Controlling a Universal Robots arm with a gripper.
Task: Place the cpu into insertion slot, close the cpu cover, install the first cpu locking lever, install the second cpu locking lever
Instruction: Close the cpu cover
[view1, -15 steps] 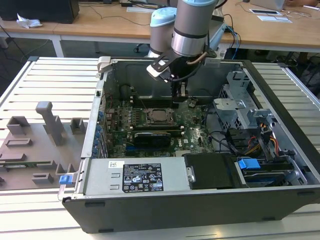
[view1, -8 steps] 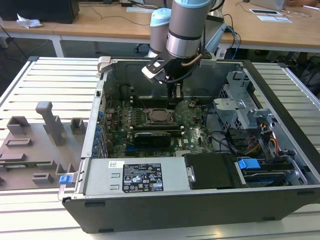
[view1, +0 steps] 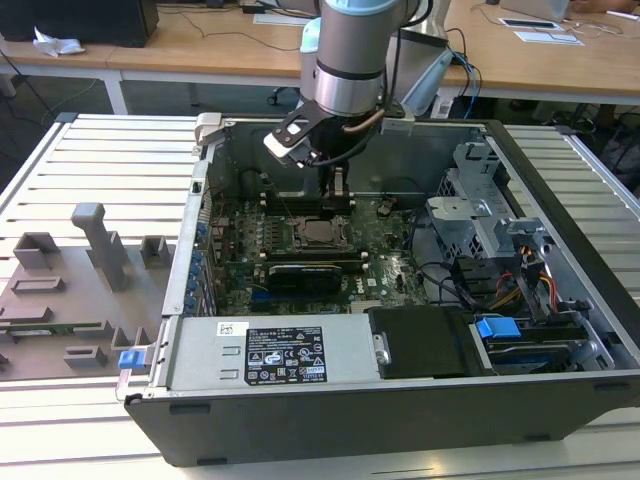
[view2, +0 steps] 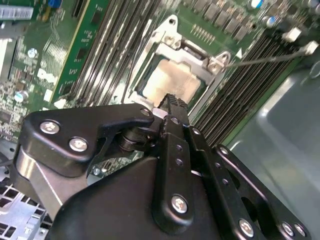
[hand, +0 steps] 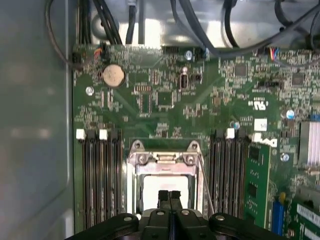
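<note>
**Chip seated, hand pinched shut above it**

The cpu (hand: 165, 182) lies flat in the insertion slot (hand: 133, 192), its pale metal top showing through the square window of the cpu cover (hand: 162, 159), which lies down around it. A thin locking lever (view2: 270, 56) juts out sideways from one corner of the socket. Directly over the chip hangs the hand (hand: 169, 194), its two black fingers (view2: 175, 107) pressed together with nothing between them; whether the tips touch the chip cannot be told. Long memory slots (hand: 100, 175) flank the socket on the green motherboard (hand: 165, 95). In the exterior view the board sits inside an open computer case (view1: 300, 430) lying on a slatted tabletop (view1: 100, 170).
</note>
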